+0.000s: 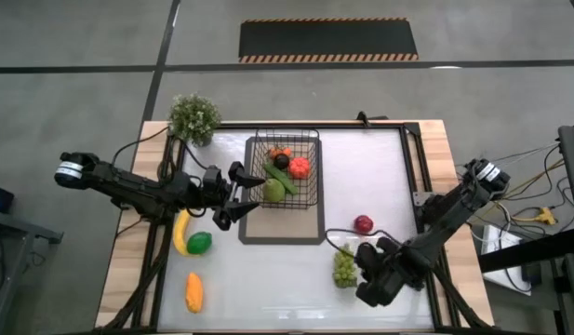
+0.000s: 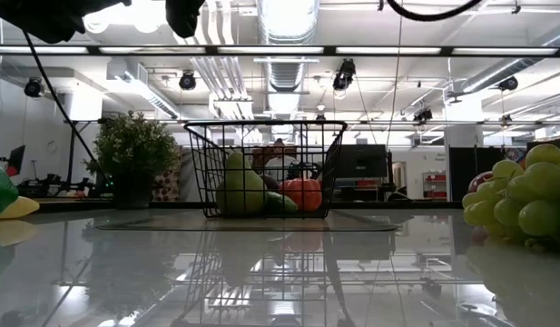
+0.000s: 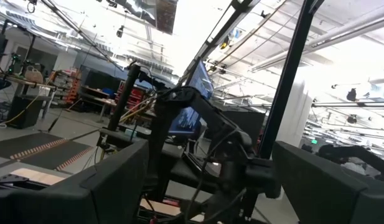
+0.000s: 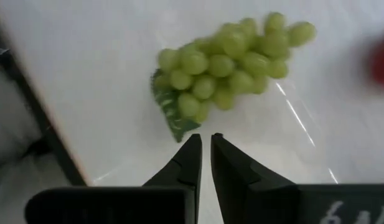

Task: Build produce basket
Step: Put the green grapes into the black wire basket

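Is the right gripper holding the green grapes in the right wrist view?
No. The right gripper is shut on nothing, just short of the green grapes, which lie free on the white table.

From my station I counted one wire basket holding five pieces: a pear, a tomato, a cucumber, an orange piece and a dark one I couldn't identify. Loose on the table lay five: banana, lime, orange fruit, apple, one grape bunch. One potted plant stood by.
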### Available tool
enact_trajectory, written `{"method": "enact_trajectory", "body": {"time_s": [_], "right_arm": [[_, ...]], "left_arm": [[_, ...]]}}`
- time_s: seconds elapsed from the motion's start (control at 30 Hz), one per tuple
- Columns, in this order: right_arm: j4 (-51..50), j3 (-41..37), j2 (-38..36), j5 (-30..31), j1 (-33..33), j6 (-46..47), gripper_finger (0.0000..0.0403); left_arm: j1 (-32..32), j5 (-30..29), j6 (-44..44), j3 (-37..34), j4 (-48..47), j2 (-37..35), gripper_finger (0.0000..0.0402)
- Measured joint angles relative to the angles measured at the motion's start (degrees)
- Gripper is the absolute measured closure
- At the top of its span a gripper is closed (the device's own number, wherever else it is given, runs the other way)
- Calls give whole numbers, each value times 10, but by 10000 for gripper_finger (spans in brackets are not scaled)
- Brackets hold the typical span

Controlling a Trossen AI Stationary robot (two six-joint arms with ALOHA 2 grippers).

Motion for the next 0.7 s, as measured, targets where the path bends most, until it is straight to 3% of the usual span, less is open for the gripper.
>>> {"method": "enact_trajectory", "body": {"time_s": [0.13,0.23,0.7], "right_arm": [[-59,49,36,-28,0,63,374],[-79,77,61,-59,0,78,349],[-101,134,153,-73,-6,155,116]], "left_arm": [[0,0,0,0,0,0,77],[0,0,0,0,0,0,77],[0,0,2,0,-5,0,77]]}}
